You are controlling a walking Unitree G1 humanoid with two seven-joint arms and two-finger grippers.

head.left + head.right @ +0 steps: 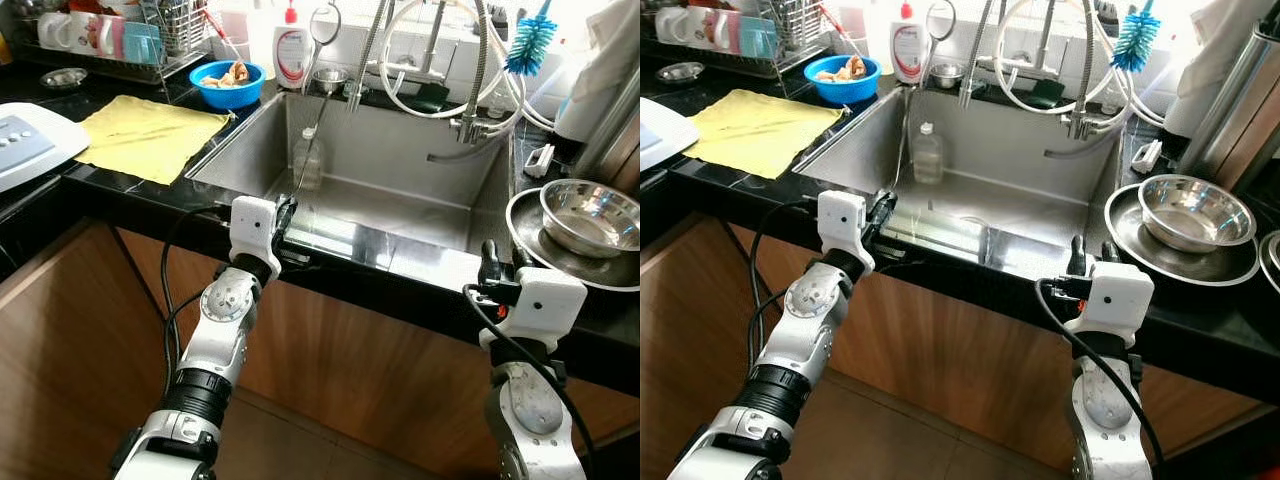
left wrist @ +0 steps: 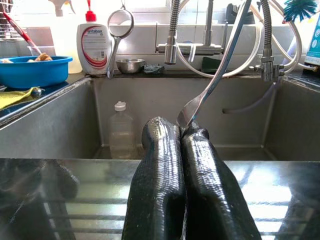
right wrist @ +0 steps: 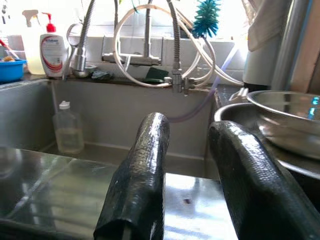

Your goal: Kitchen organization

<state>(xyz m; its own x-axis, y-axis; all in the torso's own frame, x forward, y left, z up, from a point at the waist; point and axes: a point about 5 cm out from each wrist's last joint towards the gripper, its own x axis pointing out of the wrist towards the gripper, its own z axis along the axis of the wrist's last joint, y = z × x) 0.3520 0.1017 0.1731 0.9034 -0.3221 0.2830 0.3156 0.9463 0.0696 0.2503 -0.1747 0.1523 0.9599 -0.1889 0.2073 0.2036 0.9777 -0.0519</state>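
The left pincer (image 2: 182,131) is clenched on the bowl end of a long metal spoon (image 2: 220,75), which slants up and away from its fingertips over the sink (image 1: 390,215). This pincer sits at the sink's front rim, on the left side. The right pincer (image 3: 192,150) is released, its two black fingers (image 3: 142,170) well apart, and it rests at the front rim on the sink's right side, just beside a tray holding a steel bowl (image 1: 590,215).

Inside the sink, against the back wall, stands a clear plastic bottle (image 1: 308,160) with a white cap. Behind the sink's left back corner is a white soap bottle (image 2: 94,47) with a red top; its label seems to read "Antabax". Left of the sink are a blue bowl (image 1: 227,83) and a yellow cloth (image 1: 145,135) on the black worktop (image 1: 110,185).
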